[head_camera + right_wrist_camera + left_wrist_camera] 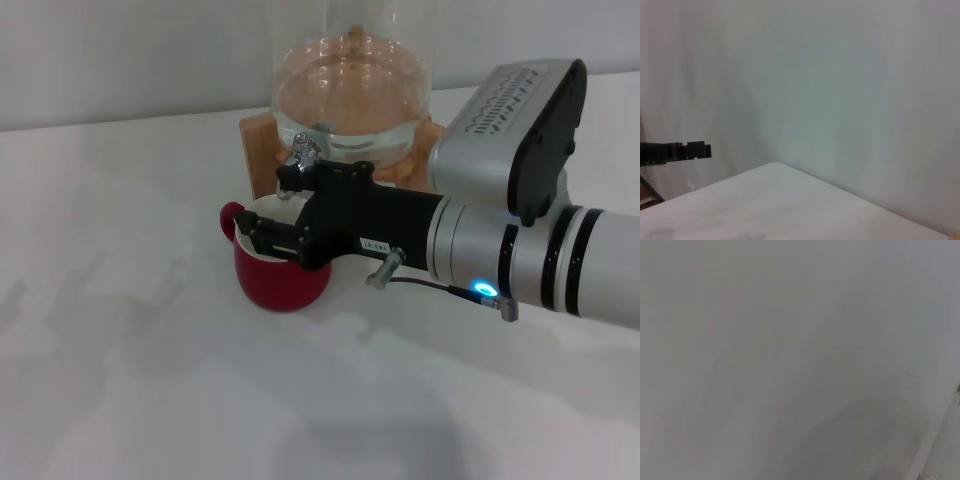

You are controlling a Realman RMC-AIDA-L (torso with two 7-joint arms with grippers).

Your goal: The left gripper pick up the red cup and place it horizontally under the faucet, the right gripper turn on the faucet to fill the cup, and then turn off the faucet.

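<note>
The red cup [281,285] stands upright on the white table, its handle [231,215] pointing to my left. It sits right below the chrome faucet [303,152] of the glass dispenser [350,90]. My right gripper [275,208] reaches in from the right, over the cup's mouth. Its fingers are apart, with the cup's white inside showing between them. The far finger [293,180] is in front of the faucet. The left gripper shows at the left edge of the right wrist view. The left wrist view holds only a blank white surface.
A light wooden stand [258,140] carries the dispenser at the back of the table [120,360]. In the right wrist view the black left gripper juts in before a white wall, above the table's edge [775,165].
</note>
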